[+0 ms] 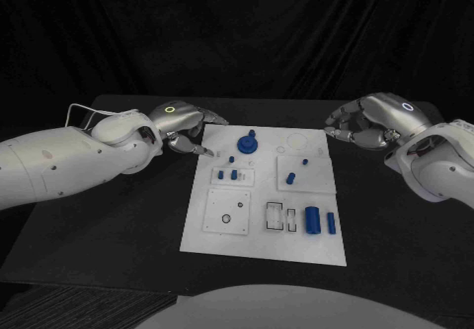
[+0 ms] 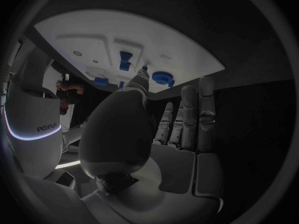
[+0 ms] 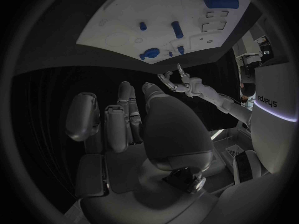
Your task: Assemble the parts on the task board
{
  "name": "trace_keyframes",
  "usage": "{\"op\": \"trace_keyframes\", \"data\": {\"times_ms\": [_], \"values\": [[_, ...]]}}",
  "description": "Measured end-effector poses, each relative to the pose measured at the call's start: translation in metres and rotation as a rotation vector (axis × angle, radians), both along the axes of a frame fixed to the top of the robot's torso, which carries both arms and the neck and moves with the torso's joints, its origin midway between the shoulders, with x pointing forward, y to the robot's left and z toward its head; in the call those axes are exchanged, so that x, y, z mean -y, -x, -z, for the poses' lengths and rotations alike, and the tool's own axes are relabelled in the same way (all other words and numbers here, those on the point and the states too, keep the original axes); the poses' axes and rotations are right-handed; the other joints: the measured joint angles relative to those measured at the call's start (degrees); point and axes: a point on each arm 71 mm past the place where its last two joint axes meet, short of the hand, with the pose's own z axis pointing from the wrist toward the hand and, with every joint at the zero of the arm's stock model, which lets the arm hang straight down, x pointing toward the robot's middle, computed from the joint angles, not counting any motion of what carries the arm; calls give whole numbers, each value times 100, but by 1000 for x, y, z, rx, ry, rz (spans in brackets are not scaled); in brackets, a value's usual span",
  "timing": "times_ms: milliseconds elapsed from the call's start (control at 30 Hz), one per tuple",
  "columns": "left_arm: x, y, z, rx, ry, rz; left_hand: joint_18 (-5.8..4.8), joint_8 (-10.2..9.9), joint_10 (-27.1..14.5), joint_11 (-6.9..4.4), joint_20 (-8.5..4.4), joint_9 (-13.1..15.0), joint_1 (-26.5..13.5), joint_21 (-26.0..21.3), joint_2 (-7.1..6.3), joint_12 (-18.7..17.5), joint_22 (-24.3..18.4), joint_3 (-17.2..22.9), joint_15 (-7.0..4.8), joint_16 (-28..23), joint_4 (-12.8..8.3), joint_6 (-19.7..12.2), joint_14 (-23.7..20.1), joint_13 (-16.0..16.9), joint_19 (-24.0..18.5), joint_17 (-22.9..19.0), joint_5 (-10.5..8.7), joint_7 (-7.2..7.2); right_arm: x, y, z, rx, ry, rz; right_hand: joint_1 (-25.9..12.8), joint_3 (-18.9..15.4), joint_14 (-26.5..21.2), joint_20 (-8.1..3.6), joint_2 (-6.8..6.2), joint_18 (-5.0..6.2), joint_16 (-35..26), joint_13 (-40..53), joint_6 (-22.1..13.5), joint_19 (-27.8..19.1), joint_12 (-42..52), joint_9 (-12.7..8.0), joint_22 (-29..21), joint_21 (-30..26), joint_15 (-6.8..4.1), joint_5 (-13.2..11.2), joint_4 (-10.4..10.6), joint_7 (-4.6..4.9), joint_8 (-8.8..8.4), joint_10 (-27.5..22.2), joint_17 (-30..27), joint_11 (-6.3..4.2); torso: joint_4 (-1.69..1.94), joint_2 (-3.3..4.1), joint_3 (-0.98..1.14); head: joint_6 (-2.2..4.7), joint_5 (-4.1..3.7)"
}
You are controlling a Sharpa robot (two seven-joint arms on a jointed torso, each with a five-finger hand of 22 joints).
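The white task board lies in the middle of the black table. A round blue part stands at its far edge. Small blue pegs sit in a raised plate on the left, and another peg sits right of centre. Two blue cylinders lie at the near right. My left hand hovers at the board's far left corner, holding nothing, its fingertips just over the edge. My right hand hangs off the far right corner, fingers loosely curved and empty. The left wrist view shows the left hand and the round part.
A square plate with holes and rectangular slots sit in the board's near half. Black table surrounds the board on both sides. The right wrist view shows the right hand, the board and my left hand beyond it.
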Motion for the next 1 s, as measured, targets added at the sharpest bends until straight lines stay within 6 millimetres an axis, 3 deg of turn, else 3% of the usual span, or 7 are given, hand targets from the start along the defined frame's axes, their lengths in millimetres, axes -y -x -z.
{"op": "trace_keyframes", "data": {"times_ms": [100, 200, 267, 400, 500, 733, 1000], "values": [[-13, -2, -6, -72, 135, -16, -278, 26, -1023, -133, 143, 2, -472, -1014, 557, -48, -428, -132, 477, -1717, -29, 187, -2030, -241, -1434, -855, 145, 277, -6, -7, -20, 10, 39, -13, 269, 23, -7, 163, -165, 52, -190, -956, 21, -163, -1189, 0, 0, -355, 221, -130, -112, -67, -113, -395, -263, 257, -1, -1, -5, 0, 17], [-28, -3, -10, -194, 303, -32, -317, -19, -2145, -412, 111, -129, -680, -1646, 850, -119, -1321, -683, 242, -3762, -33, -208, -3564, -540, -3355, -2463, -47, 425, -17, -12, -35, 6, 94, -33, 412, -94, -103, 154, -228, 135, -379, -1568, 112, -257, -1868, -95, 0, -661, 142, -712, -183, -11, -282, -565, -518, 286, 2, -3, -11, 0, 21], [-33, -2, -10, -298, 429, -29, -316, -79, -2647, -546, 140, -272, -777, -1713, 714, -229, -2301, -963, 136, -4753, -22, -723, -4273, -666, -4095, -3416, -77, 364, -23, -14, -38, -6, 142, -47, 455, -226, -168, 163, -276, 135, -473, -1828, -127, -292, -2134, -240, -1, -792, 127, -985, -184, -71, -538, -628, -652, 285, 3, -3, -11, 0, 21], [-31, 0, -12, -490, 690, 8, -316, -164, -3275, -605, 199, -534, -880, -1804, 152, -382, -4079, -1302, 207, -5185, 0, -1761, -4542, -805, -4868, -3937, -95, 268, -27, -17, -33, -47, 241, -59, 867, -201, -553, 174, -340, 263, -949, -2204, -390, -663, -2520, -437, -1, -1580, 152, -630, -421, -319, -754, -881, -1221, 286, 31, -5, -11, 0, -53], [-29, 3, -14, -586, 847, 33, -315, -177, -3412, -665, 254, -623, -872, -1823, 106, -398, -4735, -1337, 207, -5184, 7, -2099, -4542, -829, -5101, -3955, -95, 191, -28, -17, -26, -83, 298, -64, 1168, 105, -727, 194, -377, 268, -1127, -2353, -425, -831, -2598, -485, -1, -1961, 168, -689, -563, -308, -754, -976, -1432, 286, 60, -14, -21, 0, -130], [-28, 9, -12, -745, 1120, 78, -215, -177, -3418, -672, 256, -642, -730, -1823, 567, -398, -5007, -1087, 205, -5184, -2, -2066, -4540, -838, -5116, -3964, -95, 136, -25, -17, 2, -186, 405, -70, 1169, 425, -760, 186, -510, 268, -1128, -2531, -617, -857, -2598, -558, -1, -2120, 202, -1012, -567, -431, -754, -976, -1464, 286, 146, -29, -72, 0, -392], [-25, 12, -8, -820, 1228, 109, -26, -177, -3423, -615, 435, -649, -461, -1823, 916, -398, -5180, -1048, 311, -5184, -24, -1934, -4579, -838, -5104, -3964, 17, 249, -24, -14, 21, -241, 453, -78, 1071, 560, -389, 158, -607, 267, -866, -2713, -406, -567, -2560, -553, -1, -1920, 121, -1237, -465, -467, -653, -813, -1187, 271, 280, -35, -188, 0, -551]]}}
